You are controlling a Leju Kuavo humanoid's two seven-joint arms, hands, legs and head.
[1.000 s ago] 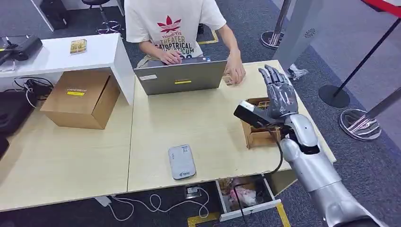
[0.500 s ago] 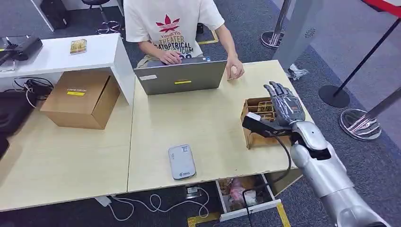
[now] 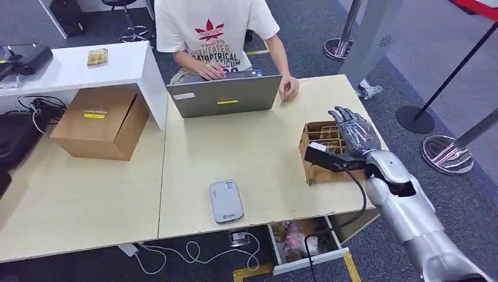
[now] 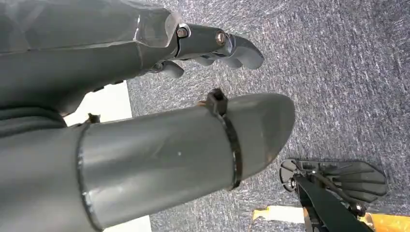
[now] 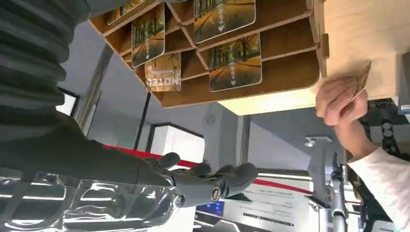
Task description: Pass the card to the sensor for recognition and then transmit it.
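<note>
Wooden card rack (image 3: 319, 154) sat near the right end of the pale table (image 3: 194, 158), and your robot's right hand (image 3: 355, 130) had come down over it. A second earlier that hand was raised higher and further back above the table; half a second later it had dropped, and at this moment it hovered just above the rack's back edge, fingers spread and holding nothing. I judged the reach for a card as under way, with no card taken yet. The right wrist view showed the hotel cards (image 5: 235, 62) standing in separate slots of the rack, printed with an orange tree-lined scene.

The grey card sensor (image 3: 225, 200) lay flat near the front edge of the table, well apart from the rack, to the robot's left of it. Nothing lay between the two, so the carry across looked unobstructed.

Your left hand (image 4: 212, 43) hung beside the body over grey carpet, fingers loosely curled, holding nothing.

A person (image 3: 214, 32) sat across the table behind an open laptop (image 3: 224, 95). Their hand (image 5: 341, 99) rested on the table near the rack, pinching a card, and could get in the way. A cardboard box (image 3: 101, 122) stood far left.
</note>
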